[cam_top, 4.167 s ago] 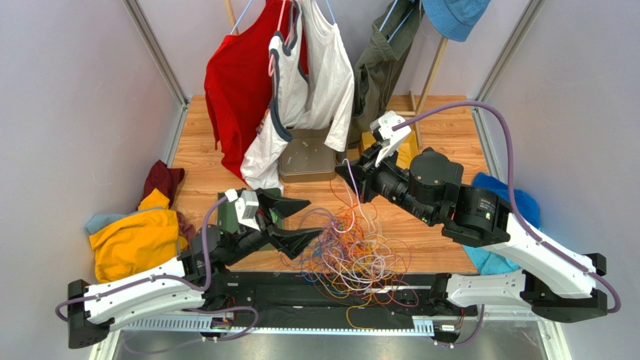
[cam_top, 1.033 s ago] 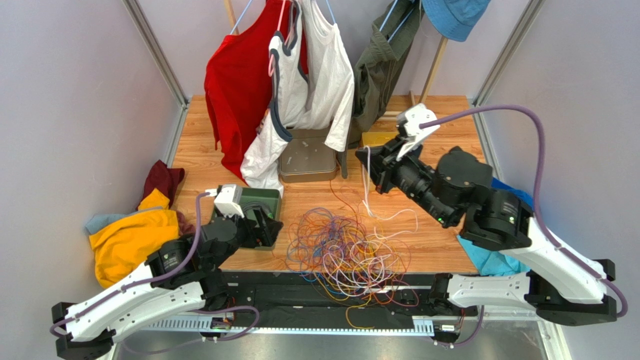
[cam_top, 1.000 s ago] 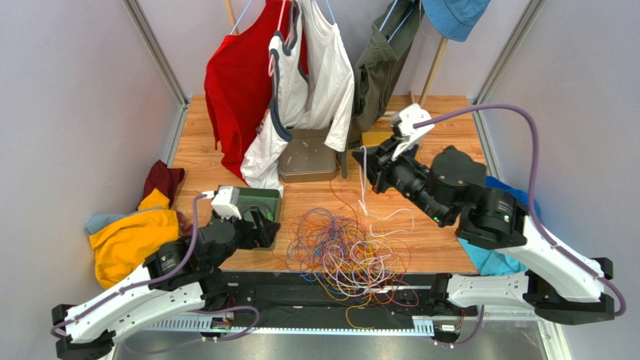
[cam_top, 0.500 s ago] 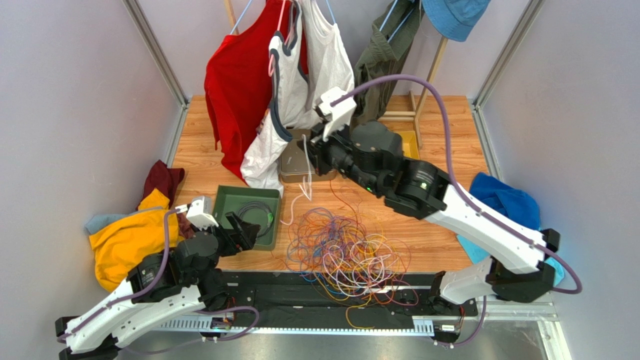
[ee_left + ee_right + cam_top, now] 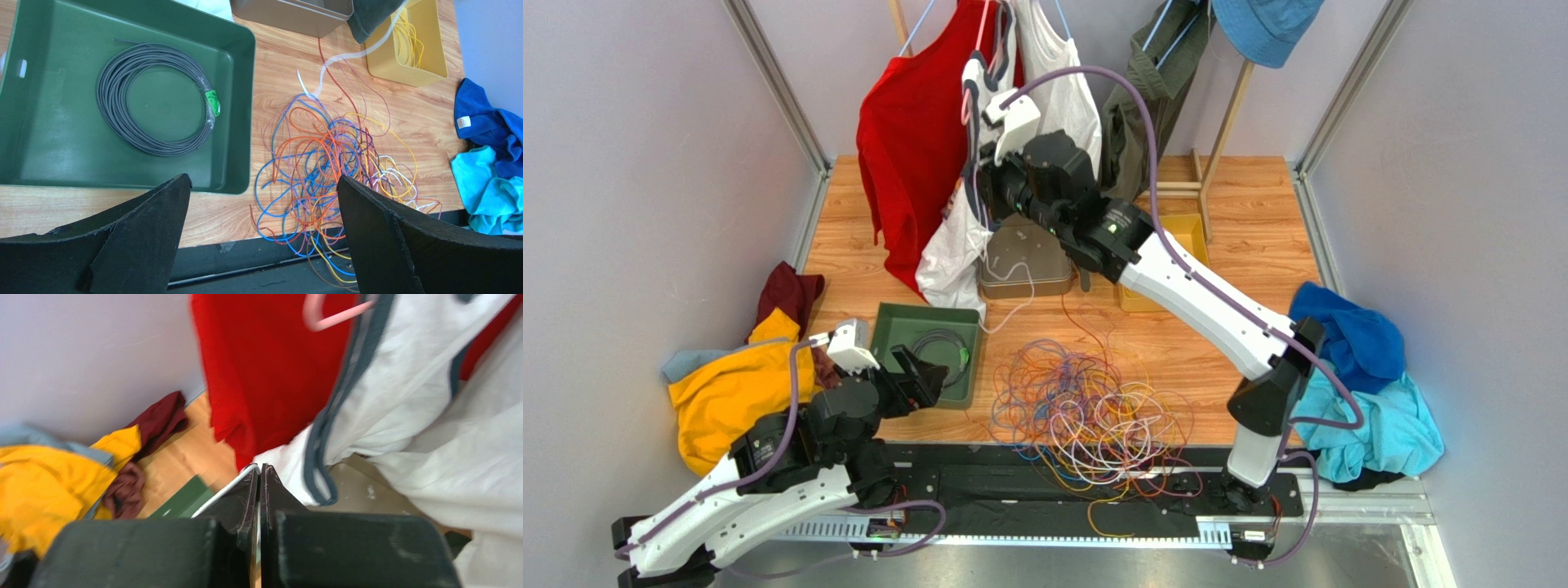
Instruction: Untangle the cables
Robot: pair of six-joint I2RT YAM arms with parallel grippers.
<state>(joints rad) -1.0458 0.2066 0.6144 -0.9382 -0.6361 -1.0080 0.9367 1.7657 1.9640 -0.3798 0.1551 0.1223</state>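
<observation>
Sprawling across the front of the wooden table (image 5: 1247,221), the cables (image 5: 1087,410) lie in a loose snarl beside a green tray (image 5: 49,141); the left gripper (image 5: 263,180) hangs wide open and empty over the tray; the right gripper (image 5: 259,468), pinched tight, holds one white cable (image 5: 344,56)

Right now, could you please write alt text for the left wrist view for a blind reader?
A snarl of coloured cables lies on the wooden table, just right of a green tray holding a grey cable coil. The left tool hangs open over the tray, black fingers framing the bottom; a yellow bin sits top right.
</observation>
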